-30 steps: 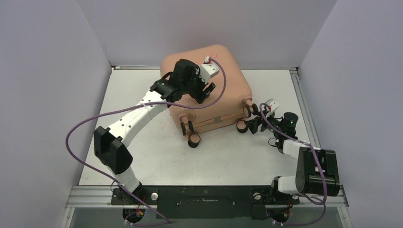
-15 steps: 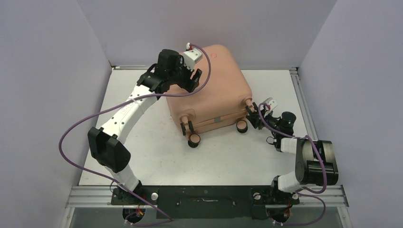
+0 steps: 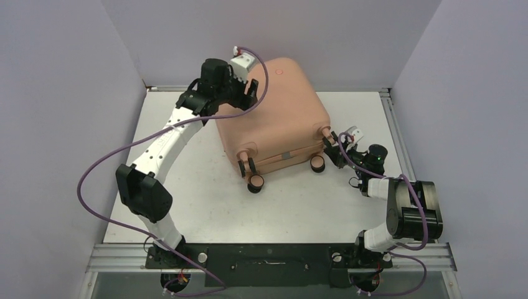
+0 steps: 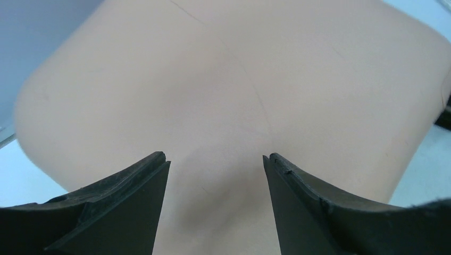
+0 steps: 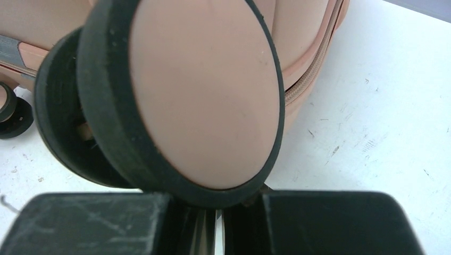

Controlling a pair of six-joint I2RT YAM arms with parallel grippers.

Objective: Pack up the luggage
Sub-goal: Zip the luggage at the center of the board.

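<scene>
The salmon-pink luggage (image 3: 277, 118) lies closed on the white table (image 3: 187, 205), its caster wheels facing the near side. My left gripper (image 3: 248, 93) hovers at its far left top corner, open with nothing between the fingers; in the left wrist view the pink shell (image 4: 239, 79) fills the frame beyond the gripper (image 4: 214, 158). My right gripper (image 3: 331, 144) is a little above the table at the luggage's right front corner. In the right wrist view a pink-black caster wheel (image 5: 202, 90) sits right over the gripper (image 5: 218, 204), whose fingers are shut with only a thin slit between them.
Other caster wheels (image 3: 254, 182) (image 3: 317, 164) stick out along the luggage's near side. Purple cables (image 3: 99, 168) loop off both arms. Grey walls enclose the table on three sides; a metal rail (image 3: 392, 124) runs along the right edge.
My left gripper has moved off the luggage's top toward its far left corner, staying open. The right gripper has closed and shifted slightly toward the right front wheel.
</scene>
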